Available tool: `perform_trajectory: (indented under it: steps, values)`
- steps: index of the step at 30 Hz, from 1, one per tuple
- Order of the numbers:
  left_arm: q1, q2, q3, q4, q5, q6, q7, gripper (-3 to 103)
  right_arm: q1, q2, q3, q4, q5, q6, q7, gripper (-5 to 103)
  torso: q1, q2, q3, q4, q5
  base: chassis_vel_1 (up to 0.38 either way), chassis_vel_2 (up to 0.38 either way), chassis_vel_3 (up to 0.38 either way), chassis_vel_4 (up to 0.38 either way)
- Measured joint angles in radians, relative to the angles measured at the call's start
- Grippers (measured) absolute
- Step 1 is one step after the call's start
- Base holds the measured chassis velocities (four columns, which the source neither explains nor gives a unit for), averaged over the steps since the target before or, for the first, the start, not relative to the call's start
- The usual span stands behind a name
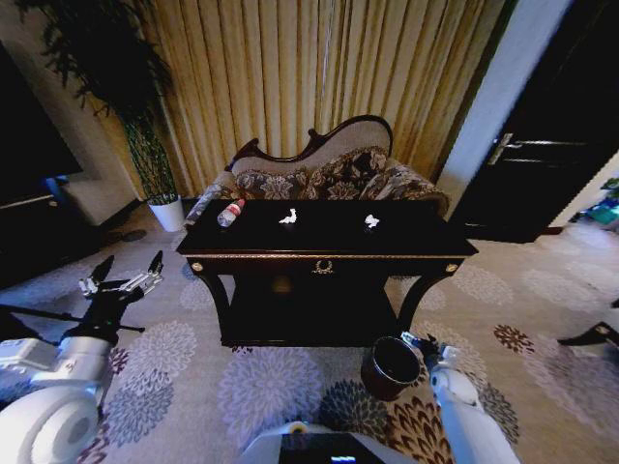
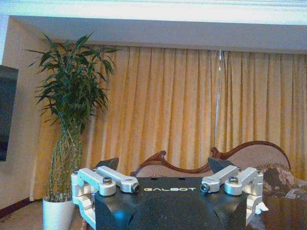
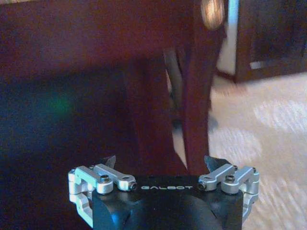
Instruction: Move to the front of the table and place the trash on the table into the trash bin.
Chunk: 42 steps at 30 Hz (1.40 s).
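I can read only one word, "GALBOT". It stands in pale letters on the black body of my left gripper [image 2: 163, 165], between the two silver finger joints. The same word stands on the black body of my right gripper [image 3: 162, 163]. The label of the bottle [image 1: 230, 213] is too small to read.

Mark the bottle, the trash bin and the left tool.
plastic bottle [image 1: 230, 213], head view, on its red label.
trash bin [image 1: 376, 375], head view, on its outer wall.
left tool [image 1: 129, 263], head view, midway between its open fingertips.
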Motion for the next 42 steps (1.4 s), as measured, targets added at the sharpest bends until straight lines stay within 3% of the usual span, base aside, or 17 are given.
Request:
perform_trajectory:
  steps: [6, 12, 18, 27, 42]
  values:
    - [-0.004, -0.001, 0.004, 0.000, 0.000, 0.000, -0.005, 100, -0.046, -0.007, 0.027, 0.217, 0.025, -0.007, 0.003, 100, 0.000, 0.000, 0.000, 0.0001, -0.0004, 0.000, 0.000, 0.000, 0.000]
    - [-0.003, -0.007, 0.002, 0.000, 0.000, -0.001, -0.007, 100, -0.080, -0.006, 0.045, 0.525, 0.074, -0.119, 0.089, 100, 0.000, 0.000, 0.000, 0.0002, -0.0003, 0.000, 0.000, 0.000, 0.000]
    - [-0.002, -0.012, 0.000, 0.000, 0.000, -0.005, -0.008, 100, -0.093, -0.015, 0.045, 0.696, 0.092, -0.191, 0.101, 100, 0.000, 0.000, 0.000, 0.0001, -0.0003, 0.000, 0.000, 0.000, 0.000]
    - [-0.005, -0.006, -0.003, 0.000, -0.001, 0.003, -0.033, 100, -0.103, -0.046, 0.042, 0.788, 0.079, -0.230, 0.091, 100, 0.000, 0.000, 0.000, 0.0000, -0.0002, 0.000, 0.000, 0.000, 0.000]
    - [-0.006, -0.002, 0.001, 0.000, 0.000, 0.014, -0.035, 100, -0.096, -0.047, 0.029, 0.773, 0.021, -0.235, 0.012, 100, 0.000, 0.000, 0.000, 0.0000, -0.0001, 0.000, 0.000, 0.000, 0.000]
